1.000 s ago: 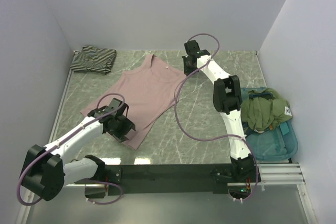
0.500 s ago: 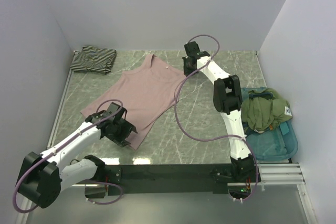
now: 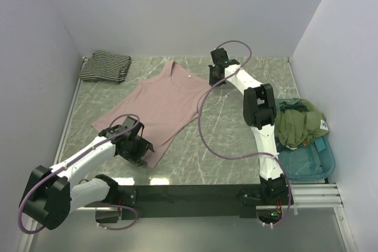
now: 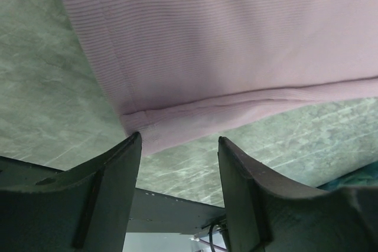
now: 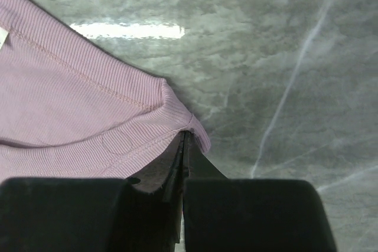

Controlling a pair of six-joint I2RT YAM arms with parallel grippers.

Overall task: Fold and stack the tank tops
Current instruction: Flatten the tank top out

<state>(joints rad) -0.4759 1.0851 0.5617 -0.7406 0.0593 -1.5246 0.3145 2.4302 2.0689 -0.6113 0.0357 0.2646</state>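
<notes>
On the marble table (image 3: pixel 236 140), one pink tank top (image 3: pixel 162 107) is lying flat. The right arm (image 3: pixel 260 122) is reaching far out, the right gripper (image 3: pixel 217 74) pinching the top's shoulder strap. The left arm (image 3: pixel 88 154) is stretching low, the left gripper (image 3: pixel 137 146) holding its fingers spread, with the hem corner just ahead of their tips. One striped tank top (image 3: pixel 105 66) is sitting folded, well beyond them. The white tag (image 3: pixel 324 124) on the green clothes (image 3: pixel 295 122) is too small to read.

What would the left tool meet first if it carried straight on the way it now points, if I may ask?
Probably the hem corner of the pink tank top, lying just ahead of the open left tool; depth is unclear, so the table beneath might come first.
</notes>
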